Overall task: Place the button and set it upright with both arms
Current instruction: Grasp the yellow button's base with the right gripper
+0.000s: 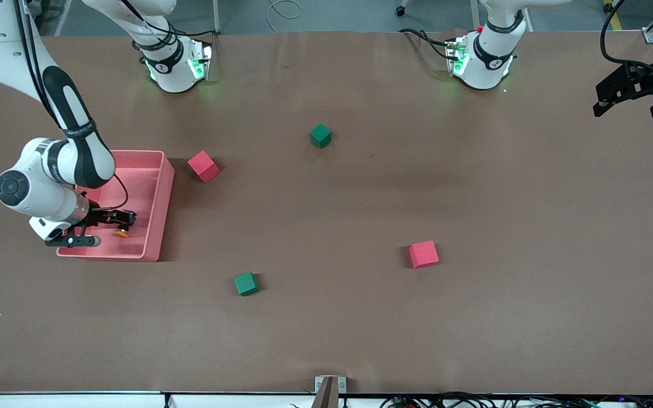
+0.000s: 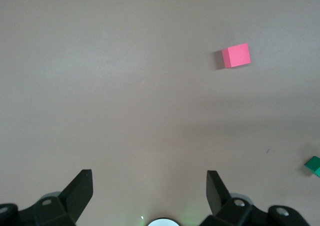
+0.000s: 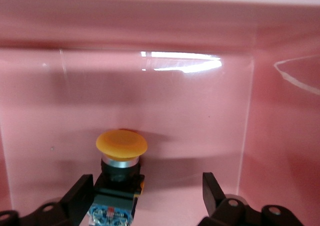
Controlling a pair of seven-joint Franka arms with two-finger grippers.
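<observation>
Right gripper (image 1: pixel 112 224) low inside pink bin (image 1: pixel 159 218), at the right arm's end of the table, fingers spread wide and holding nothing. Button (image 1: pixel 122 232) lying on the bin floor between those open fingers, closer to one finger than the other, not yet squeezed. Long axis pointing away from the wrist, orange cap outermost, black body toward the palm. Judged next need: a close across the body.

Left gripper (image 1: pixel 627 102) waiting up over the left arm's end of the table, fingers fully apart, empty, well apart from the button.

Right wrist view: button (image 3: pixel 119 178) shown on its side, seated in the gap. Front view: only a small orange speck under the gripper.
</observation>
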